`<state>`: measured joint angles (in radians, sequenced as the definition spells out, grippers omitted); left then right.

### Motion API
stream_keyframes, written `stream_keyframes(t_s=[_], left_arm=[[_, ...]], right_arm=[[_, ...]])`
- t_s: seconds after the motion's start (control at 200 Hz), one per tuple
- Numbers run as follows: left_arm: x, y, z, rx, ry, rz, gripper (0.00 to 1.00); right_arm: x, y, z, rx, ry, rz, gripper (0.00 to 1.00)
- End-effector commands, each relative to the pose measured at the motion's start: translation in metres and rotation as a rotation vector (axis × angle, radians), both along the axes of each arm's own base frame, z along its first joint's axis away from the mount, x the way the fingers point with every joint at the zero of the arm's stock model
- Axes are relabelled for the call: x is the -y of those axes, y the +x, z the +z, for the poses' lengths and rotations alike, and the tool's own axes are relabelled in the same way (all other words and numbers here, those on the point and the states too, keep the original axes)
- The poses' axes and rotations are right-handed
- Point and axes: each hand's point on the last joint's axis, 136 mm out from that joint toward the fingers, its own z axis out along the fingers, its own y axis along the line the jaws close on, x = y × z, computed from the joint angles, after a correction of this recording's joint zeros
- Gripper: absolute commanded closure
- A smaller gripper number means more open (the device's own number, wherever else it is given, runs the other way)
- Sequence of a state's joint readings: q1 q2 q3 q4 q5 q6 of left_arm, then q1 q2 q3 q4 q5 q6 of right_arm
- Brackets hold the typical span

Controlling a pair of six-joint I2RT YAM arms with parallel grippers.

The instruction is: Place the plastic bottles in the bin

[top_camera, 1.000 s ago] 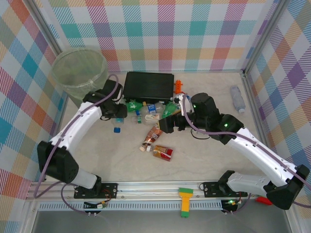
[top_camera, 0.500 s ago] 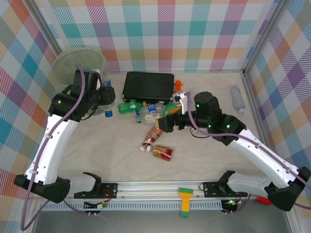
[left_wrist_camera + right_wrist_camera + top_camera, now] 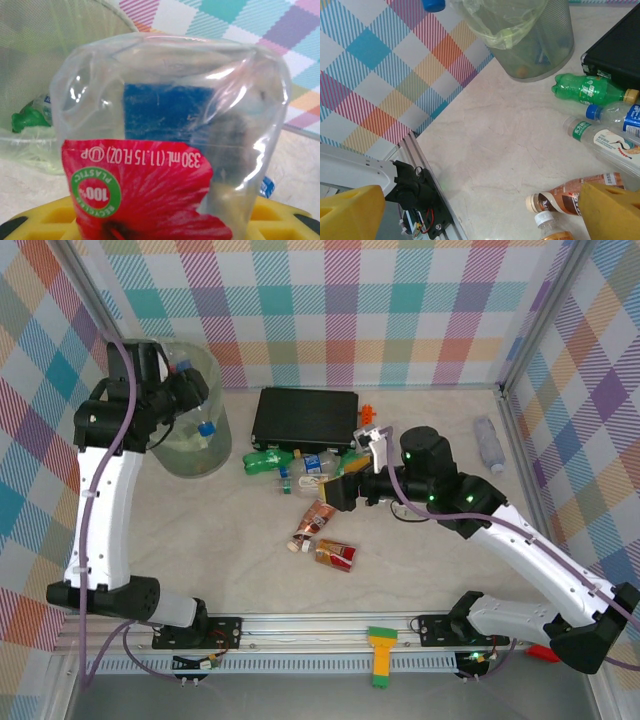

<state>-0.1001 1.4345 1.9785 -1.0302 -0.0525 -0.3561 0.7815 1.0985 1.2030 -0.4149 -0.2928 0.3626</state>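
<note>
1. Left claw (image 3: 190,392): clamped on a clear bottle (image 3: 165,125) with a red label. It is raised over the bin (image 3: 205,455), and the bottle's blue cap (image 3: 434,5) hangs above the rim.
2. Right claw (image 3: 480,212): jaws wide, holding nothing, well above the table beside the loose bottles.
3. Bin: pale green, at the far left, near the black case (image 3: 305,415). A green item (image 3: 27,120) lies inside.
4. Loose bottles, mid-table:
   - green bottle (image 3: 262,459), just in front of the case
   - white-labelled bottle (image 3: 602,140), next to it
   - brown bottle (image 3: 315,520), nearer the bases
   - red-labelled bottle (image 3: 333,554), nearest the bases
5. Lone bottle (image 3: 489,443): clear, by the right wall, well apart from the rest.
</note>
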Motion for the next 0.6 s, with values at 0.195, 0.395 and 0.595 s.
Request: stream_keyframes(t_s=[0.195, 0.395, 0.595], left_arm=[[-0.046, 0.047, 0.02, 0.119, -0.285, 0.177, 0.51], [-0.074, 0.07, 0.025, 0.184, -0.367, 0.288, 0.51], [-0.104, 0.09, 0.018, 0.22, -0.428, 0.418, 0.52]], right_arm=[[-0.001, -0.002, 0.042, 0.079, 0.062, 0.007, 0.01], [0.001, 0.0, 0.04, 0.081, 0.05, -0.006, 0.01], [0.002, 0.002, 0.038, 0.087, 0.036, -0.02, 0.01]])
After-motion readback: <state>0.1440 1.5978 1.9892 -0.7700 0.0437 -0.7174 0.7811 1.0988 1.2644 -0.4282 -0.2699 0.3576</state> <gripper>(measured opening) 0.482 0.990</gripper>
